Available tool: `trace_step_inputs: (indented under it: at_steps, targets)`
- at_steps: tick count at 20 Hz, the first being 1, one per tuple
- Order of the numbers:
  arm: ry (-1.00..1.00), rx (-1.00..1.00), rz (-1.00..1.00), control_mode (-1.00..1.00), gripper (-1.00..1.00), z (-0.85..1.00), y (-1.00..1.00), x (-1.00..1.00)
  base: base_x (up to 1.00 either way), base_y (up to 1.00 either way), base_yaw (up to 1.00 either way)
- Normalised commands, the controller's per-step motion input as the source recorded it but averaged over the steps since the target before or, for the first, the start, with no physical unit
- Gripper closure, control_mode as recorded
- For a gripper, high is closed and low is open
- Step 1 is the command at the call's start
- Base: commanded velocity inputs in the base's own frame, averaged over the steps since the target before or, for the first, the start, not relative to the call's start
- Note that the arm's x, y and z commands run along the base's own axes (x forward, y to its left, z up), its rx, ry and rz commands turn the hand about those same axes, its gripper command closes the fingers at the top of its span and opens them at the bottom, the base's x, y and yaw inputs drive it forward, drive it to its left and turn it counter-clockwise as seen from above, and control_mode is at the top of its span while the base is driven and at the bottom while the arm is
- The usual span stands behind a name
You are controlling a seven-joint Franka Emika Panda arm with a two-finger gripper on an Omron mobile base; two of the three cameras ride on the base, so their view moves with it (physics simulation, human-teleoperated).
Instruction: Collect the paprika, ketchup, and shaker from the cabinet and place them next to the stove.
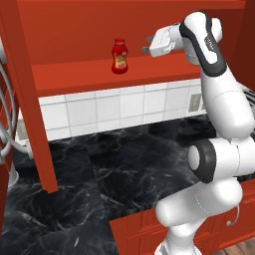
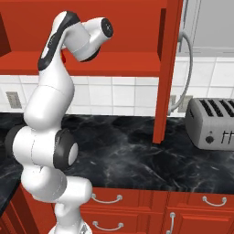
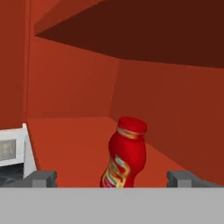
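The ketchup (image 1: pixel 119 56), a bright red bottle with a yellow-red label, stands upright on the red shelf of the cabinet (image 1: pixel 74 78). My gripper (image 1: pixel 146 44) is at shelf height, a short way to the bottle's right, and points at it. In the hand view the ketchup (image 3: pixel 124 155) stands straight ahead between my wide-apart fingertips (image 3: pixel 42 178), apart from them. The gripper (image 3: pixel 111 180) is open and holds nothing. The cabinet's back and side walls (image 3: pixel 70 83) rise behind the bottle. The paprika, the shaker and the stove are out of view.
Below the shelf lie a black marble counter (image 1: pixel 124 164) and a white tiled wall (image 1: pixel 114 107). A red cabinet side panel (image 2: pixel 165 68) reaches down to the counter. A silver toaster (image 2: pixel 212 122) stands at the right, with red drawers (image 2: pixel 137 210) beneath.
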Motion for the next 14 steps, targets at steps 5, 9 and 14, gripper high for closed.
trace_step_inputs:
  at_steps: [5, 9, 14]
  targets:
    - [0.00, 0.00, 0.07, -1.00, -1.00, -0.03, 0.00, 0.24, 0.00, 0.00, 0.00]
    - [0.00, 0.00, 0.07, -1.00, -1.00, -0.02, 0.00, 0.24, 0.00, 0.00, 0.00]
    - [0.00, 0.00, 0.07, -1.00, -1.00, -0.02, 0.00, 0.22, 0.00, 0.00, 0.00]
